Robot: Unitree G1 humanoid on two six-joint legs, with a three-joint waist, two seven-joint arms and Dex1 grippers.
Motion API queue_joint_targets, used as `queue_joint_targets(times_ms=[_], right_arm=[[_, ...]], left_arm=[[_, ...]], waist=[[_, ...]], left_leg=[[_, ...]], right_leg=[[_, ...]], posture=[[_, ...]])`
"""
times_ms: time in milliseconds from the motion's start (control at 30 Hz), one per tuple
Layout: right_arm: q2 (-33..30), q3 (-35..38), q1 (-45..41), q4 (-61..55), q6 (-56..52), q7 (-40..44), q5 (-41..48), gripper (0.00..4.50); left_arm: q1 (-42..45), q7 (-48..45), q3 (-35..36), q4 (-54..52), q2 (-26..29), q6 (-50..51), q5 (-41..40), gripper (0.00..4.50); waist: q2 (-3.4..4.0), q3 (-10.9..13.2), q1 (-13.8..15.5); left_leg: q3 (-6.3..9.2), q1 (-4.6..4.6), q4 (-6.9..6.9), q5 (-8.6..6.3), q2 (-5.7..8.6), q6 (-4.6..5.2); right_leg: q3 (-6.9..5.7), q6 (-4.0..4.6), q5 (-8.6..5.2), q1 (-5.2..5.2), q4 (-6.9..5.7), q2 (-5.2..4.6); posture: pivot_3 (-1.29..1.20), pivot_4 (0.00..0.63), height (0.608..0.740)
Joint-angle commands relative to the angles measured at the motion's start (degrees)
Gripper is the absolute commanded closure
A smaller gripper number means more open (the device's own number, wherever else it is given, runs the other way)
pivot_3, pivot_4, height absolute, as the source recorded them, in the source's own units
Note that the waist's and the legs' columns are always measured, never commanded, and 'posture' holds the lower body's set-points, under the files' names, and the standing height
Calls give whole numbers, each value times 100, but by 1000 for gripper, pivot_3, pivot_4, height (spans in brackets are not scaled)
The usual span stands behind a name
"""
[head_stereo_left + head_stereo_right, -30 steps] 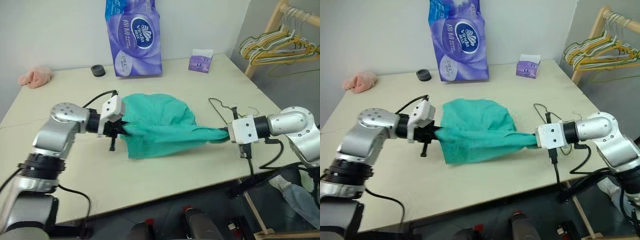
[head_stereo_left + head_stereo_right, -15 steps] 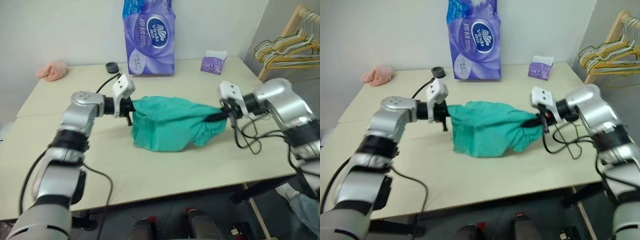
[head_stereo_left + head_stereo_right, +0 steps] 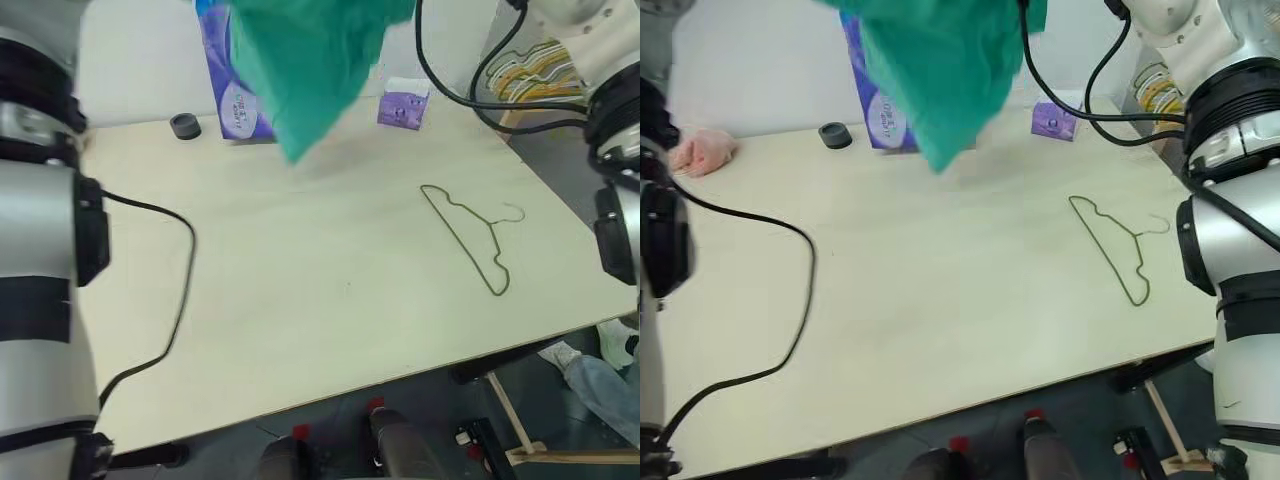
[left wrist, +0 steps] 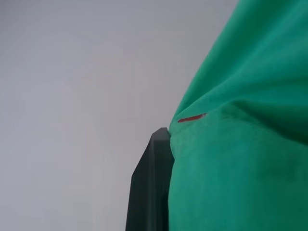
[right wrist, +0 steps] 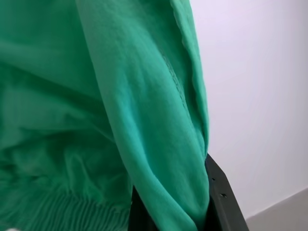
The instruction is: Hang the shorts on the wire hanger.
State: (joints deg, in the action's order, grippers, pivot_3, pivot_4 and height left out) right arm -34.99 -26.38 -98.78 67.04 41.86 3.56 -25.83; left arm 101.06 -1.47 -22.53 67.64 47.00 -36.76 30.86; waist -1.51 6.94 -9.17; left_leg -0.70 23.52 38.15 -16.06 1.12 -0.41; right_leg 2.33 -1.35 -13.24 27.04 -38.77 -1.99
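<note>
Now we have the shorts [image 3: 310, 60] lifted clear of the counter [image 3: 300, 300], each gripper pinched tight on a fold of cloth: left gripper [image 4: 161, 183], right gripper [image 5: 192, 207]. The wire hanger [image 3: 470, 235] lies flat on the counter to the right, untouched. Next, we judge, the shorts must come down on the bare counter to the left of it.

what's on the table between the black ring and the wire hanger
Nothing: in the left eye view only bare table lies between the black ring and the wire hanger. The lifted shorts hang above that stretch.
</note>
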Motion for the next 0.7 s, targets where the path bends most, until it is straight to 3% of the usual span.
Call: queue_joint_targets(times_ms=[33, 133, 233, 300, 333, 400, 467, 533, 633, 700], right_arm=[[-31, 145, 1252, -134, 519, 712, 244, 4471], [167, -12, 3007, -791, 530, 2053, 644, 4471], [150, -168, 4505, -2103, 152, 3216, 1061, 4471], [62, -134, 5094, -2967, -119, 3597, 1187, 4471], [-3, -119, 5376, -3464, -340, 3853, 1297, 4471], [-129, -85, 5831, -4290, -702, 4344, 1536, 4471], [-333, -124, 6124, -4923, -1048, 4857, 1755, 4471], [-550, -131, 6377, -5508, -1522, 5298, 2028, 4471], [-906, -95, 6714, -6134, -2070, 5929, 2414, 4471], [-1105, -52, 6845, -6250, -2127, 6118, 2379, 4471]], left_arm=[[-816, 3, -375, -42, 452, -449, 602, 4500], [-2355, -1293, -222, 26, 519, -534, 77, 4500], [-4052, -3154, 312, -539, 505, -195, -1203, 4500], [-4891, -3911, 630, -1344, 590, 227, -1908, 4500], [-5393, -4378, 762, -1928, 663, 622, -2334, 4500], [-6343, -5227, 983, -3098, 840, 1497, -3104, 4500], [-7145, -5917, 1152, -4204, 1066, 2422, -3723, 4500], [-7950, -6522, 1204, -5225, 1451, 3127, -4169, 4500], [-9064, -7035, 1330, -6533, 1962, 4145, -4747, 4500], [-9638, -7233, 1420, -7160, 2228, 4680, -5015, 4500]], waist=[[-7, 5, 6], [4, -11, 5], [23, -33, -33], [20, -29, -70], [19, -30, -99], [19, -30, -178], [16, -32, -197], [17, -33, -194], [28, -16, -98], [29, -14, -14]], left_leg=[[-4, -79, -4, -20, 4, 44], [1, -297, -12, -38, 12, 100], [4, -351, -12, -45, 10, 114], [16, -230, 17, -34, 9, 88], [25, -82, 84, -38, 8, 71], [38, 98, 184, -38, 12, 62], [48, 128, 188, -42, 14, 55], [54, 100, 196, -44, 19, 58], [64, -113, 163, -97, 13, 147], [62, -210, 158, -119, 12, 175]], right_leg=[[1, -5, -3, -97, 6, -3], [-8, -63, -36, -334, 44, 3], [-4, -50, -26, -392, 58, 21], [-10, -52, -26, -281, 12, -12], [-15, -53, -26, -144, -31, -16], [-25, -55, -23, 29, -77, -29], [-36, -57, -22, 38, -69, -36], [-36, -58, -18, 1, -41, -36], [-45, -54, -25, -228, -4, -19], [-49, -55, -48, -316, 1, -18]], posture=[[-103, 81, 740], [-104, 87, 740], [-105, 91, 740], [-104, 93, 740], [-106, 94, 740], [-107, 93, 740], [-109, 92, 740], [-110, 91, 740], [-111, 89, 740], [-112, 89, 740]])
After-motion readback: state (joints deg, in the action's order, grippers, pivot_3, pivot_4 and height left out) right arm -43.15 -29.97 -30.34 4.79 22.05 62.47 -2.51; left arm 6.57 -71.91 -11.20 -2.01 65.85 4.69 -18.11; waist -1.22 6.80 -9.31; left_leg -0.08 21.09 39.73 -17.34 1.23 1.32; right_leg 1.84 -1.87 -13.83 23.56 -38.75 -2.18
